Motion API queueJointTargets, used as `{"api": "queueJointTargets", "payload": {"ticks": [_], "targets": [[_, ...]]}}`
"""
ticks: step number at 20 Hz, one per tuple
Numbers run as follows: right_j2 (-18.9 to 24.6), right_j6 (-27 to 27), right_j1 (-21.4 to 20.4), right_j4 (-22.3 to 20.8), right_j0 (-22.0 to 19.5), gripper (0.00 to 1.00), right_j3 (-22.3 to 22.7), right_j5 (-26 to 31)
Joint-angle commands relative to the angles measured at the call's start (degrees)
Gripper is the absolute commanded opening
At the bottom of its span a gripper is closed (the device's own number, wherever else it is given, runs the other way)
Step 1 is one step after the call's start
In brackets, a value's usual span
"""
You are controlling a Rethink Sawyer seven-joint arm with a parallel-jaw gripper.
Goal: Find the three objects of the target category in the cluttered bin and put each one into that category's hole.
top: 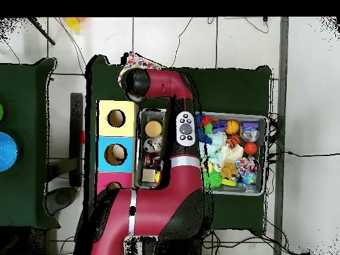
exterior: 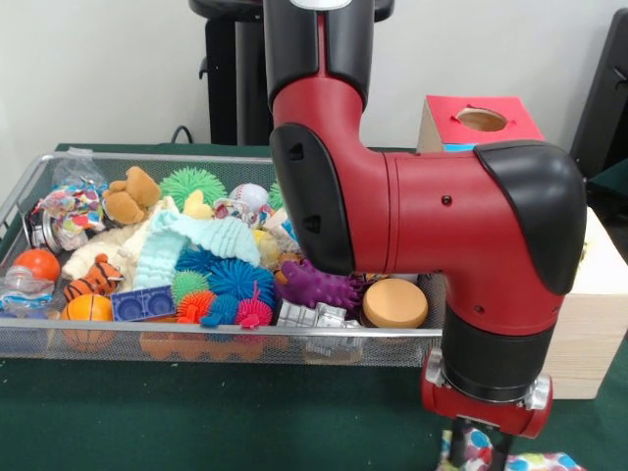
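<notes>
The red and black robot arm (exterior: 432, 226) reaches low over the green desk (exterior: 196, 417); its fingers (exterior: 484, 444) sit on a spotty colourful cloth (exterior: 530, 459), grip unclear; the wire mesh bin (exterior: 59, 339) of toys sits beside the wooden box with holes (exterior: 589, 324).

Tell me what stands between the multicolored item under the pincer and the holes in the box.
Nothing visible does. The pincer sits over a multicolored item at the table's near edge. In the overhead view the box's yellow-section hole is open beside it; only the arm's own wrist is above.
</notes>
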Motion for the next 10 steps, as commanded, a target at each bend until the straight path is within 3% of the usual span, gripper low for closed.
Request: {"api": "queueJointTargets", "payload": {"ticks": [1, 10], "targets": [[5.25, -10.22, 3.14, -2.02, -1.21, 0.0, 4.05, -1.03], [5.1, -9.98, 3.43, -2.12, -1.05, 0.0, 3.28, -0.49]]}}
